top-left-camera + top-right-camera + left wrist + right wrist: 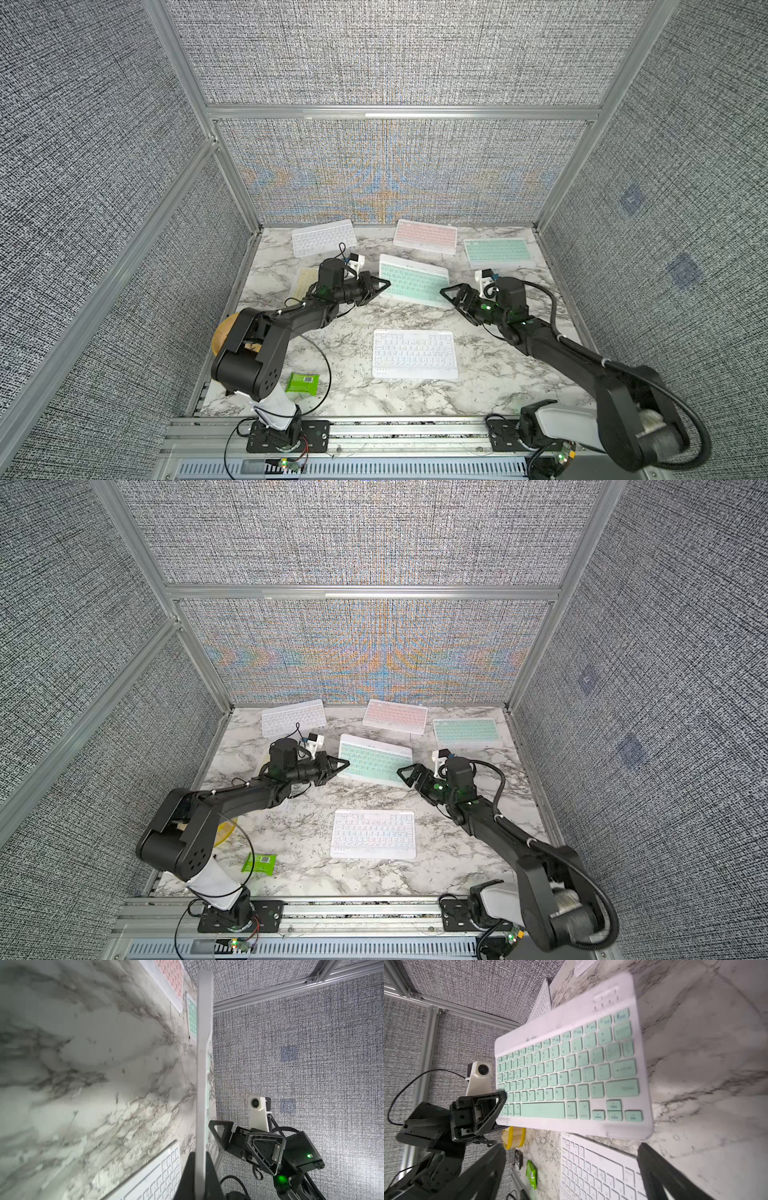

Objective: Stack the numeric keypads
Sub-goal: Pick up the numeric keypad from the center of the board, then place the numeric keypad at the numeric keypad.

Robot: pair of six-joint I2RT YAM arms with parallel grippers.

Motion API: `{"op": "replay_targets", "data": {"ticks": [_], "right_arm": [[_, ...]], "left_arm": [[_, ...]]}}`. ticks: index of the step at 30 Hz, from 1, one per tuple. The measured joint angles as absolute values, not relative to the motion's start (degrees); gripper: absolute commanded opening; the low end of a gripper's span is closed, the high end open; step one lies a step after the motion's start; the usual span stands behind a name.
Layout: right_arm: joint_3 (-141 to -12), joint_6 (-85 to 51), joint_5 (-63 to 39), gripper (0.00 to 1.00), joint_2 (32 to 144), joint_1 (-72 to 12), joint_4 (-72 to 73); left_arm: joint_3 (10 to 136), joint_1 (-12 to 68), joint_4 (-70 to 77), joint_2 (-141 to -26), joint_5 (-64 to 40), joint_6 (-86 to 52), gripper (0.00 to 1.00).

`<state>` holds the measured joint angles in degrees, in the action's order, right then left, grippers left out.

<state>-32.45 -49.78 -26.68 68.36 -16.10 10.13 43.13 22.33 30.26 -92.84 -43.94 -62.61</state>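
Observation:
My left gripper (386,283) is shut on the left short edge of a mint green keypad (413,280) at the table's middle. In the left wrist view that keypad (204,1064) shows edge-on between the left gripper's (200,1155) fingers and looks raised off the marble. My right gripper (444,289) stands open just off its right near corner, holding nothing. In the right wrist view the right gripper's (572,1147) fingers are spread wide. A white keypad (415,353) lies flat toward the front. White (324,237), pink (424,236) and mint (498,252) keypads lie along the back. A pale yellow keypad (305,282) is partly hidden by the left arm.
A small green packet (302,382) lies at the front left. A round yellow basket (224,340) sits at the left edge, mostly behind the left arm's elbow. Grey fabric walls with aluminium rails close in the marble table (478,390) on three sides.

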Motion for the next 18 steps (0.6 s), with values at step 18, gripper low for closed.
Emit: {"op": "replay_targets", "data": {"ticks": [18], "right_arm": [[-29.1, -42.8, -10.2, 0.99, 57.6, -28.0, -15.6]], "left_arm": [[18.5, 31.0, 20.8, -58.7, -38.8, -68.1, 0.08]]}}
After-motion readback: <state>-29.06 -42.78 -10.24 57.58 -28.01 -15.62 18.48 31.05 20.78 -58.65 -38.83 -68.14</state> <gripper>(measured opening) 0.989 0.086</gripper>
